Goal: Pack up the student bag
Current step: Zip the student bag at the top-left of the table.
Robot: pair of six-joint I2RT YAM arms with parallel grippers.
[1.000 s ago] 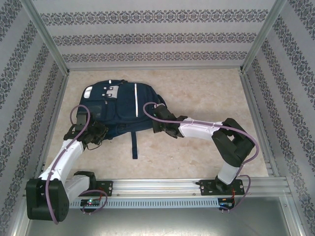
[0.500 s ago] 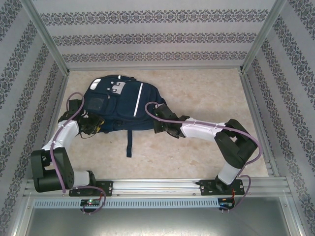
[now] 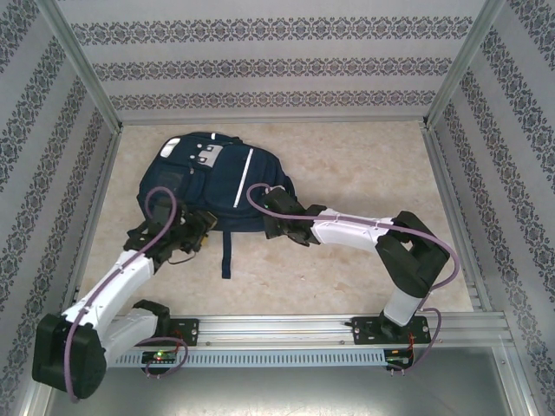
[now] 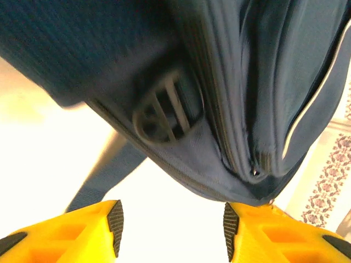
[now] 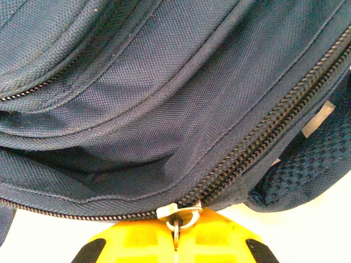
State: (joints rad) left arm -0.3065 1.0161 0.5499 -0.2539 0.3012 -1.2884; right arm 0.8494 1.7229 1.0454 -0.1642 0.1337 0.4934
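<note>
Seen from above, the navy student bag (image 3: 212,178) lies flat at the far left of the table (image 3: 364,173), with both grippers at its near edge. Up close, the right gripper (image 5: 175,244) pinches a metal zipper pull (image 5: 176,215). The left gripper (image 4: 173,224) gapes wide and empty before the bag's zippered edge.

Beige marbled tabletop (image 3: 373,173) beneath left gripper (image 3: 196,227) and right gripper (image 3: 265,225). Floral-striped wall panels (image 3: 260,65) beyond and flanking both. Aluminium rail (image 3: 277,326) behind them.
</note>
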